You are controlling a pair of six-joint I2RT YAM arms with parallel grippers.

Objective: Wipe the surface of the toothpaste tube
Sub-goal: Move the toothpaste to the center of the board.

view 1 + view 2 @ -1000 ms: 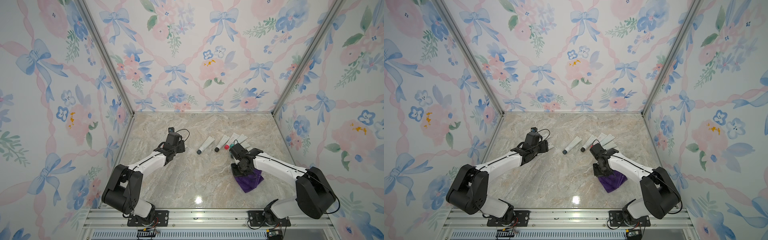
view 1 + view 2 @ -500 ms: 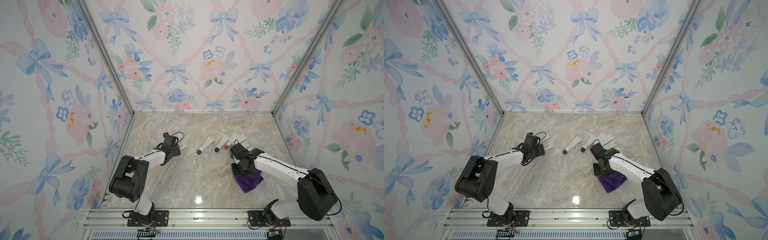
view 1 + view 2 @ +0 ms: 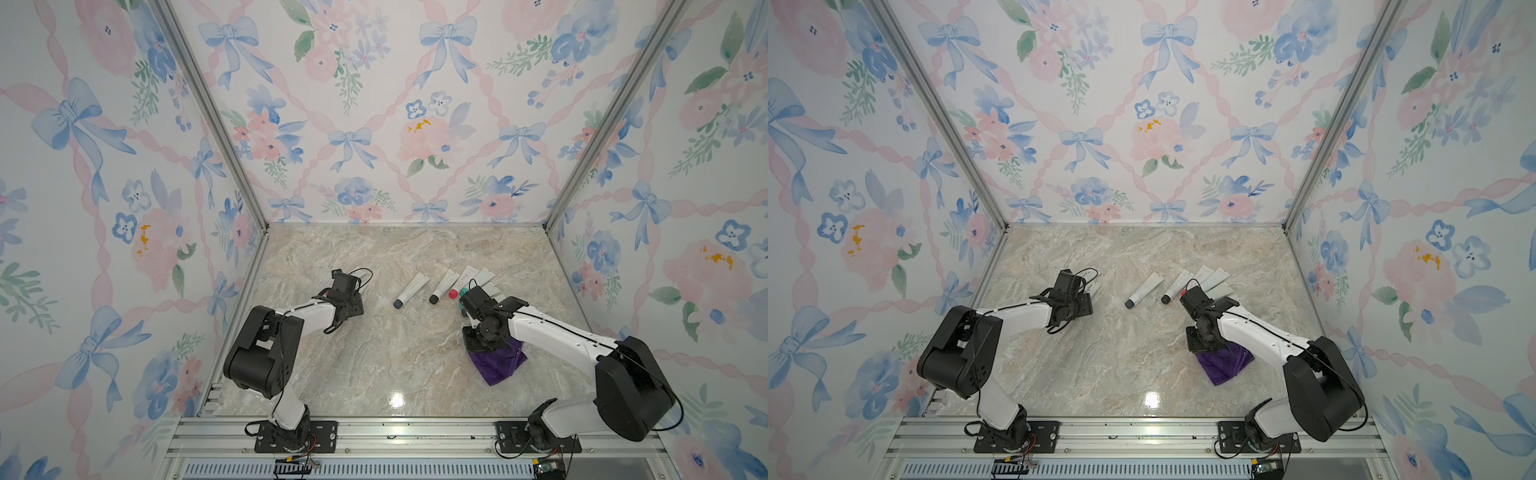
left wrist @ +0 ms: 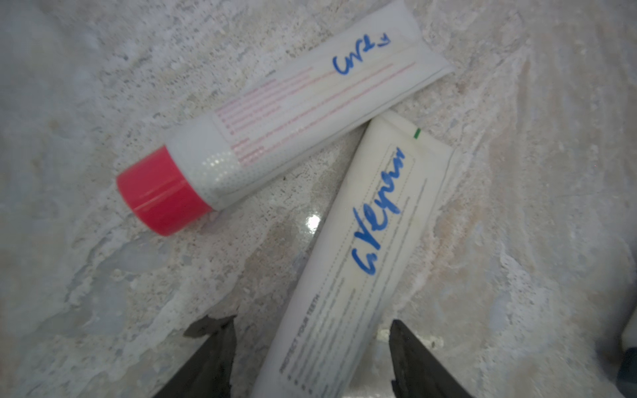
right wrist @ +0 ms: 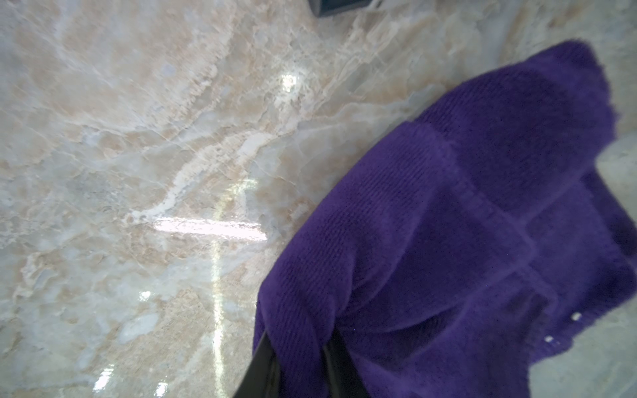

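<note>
A cream toothpaste tube (image 4: 358, 248) with blue pen scribble lies on the marble between the jaws of my left gripper (image 4: 308, 322). The jaws stand open, with a gap on each side of the tube. Beside it lies a white tube with a red cap (image 4: 262, 131). In both top views the left gripper (image 3: 353, 293) (image 3: 1077, 297) hangs low over these tubes at the middle left, hiding most of them. My right gripper (image 5: 300, 341) (image 3: 478, 345) is shut on a fold of the purple cloth (image 5: 465, 224) (image 3: 498, 365), which rests on the table at the right.
Two grey-capped tubes (image 3: 411, 291) (image 3: 442, 286) lie mid-table. Several more tubes (image 3: 478, 276) are bunched behind the right wrist. Aluminium posts and flowered walls close in the marble table (image 3: 374, 357). A metal rail (image 3: 374, 432) runs along the front.
The left arm has folded its elbow in and brought its gripper down over the two tubes at the left. The right arm and the cloth have stayed where they were.
</note>
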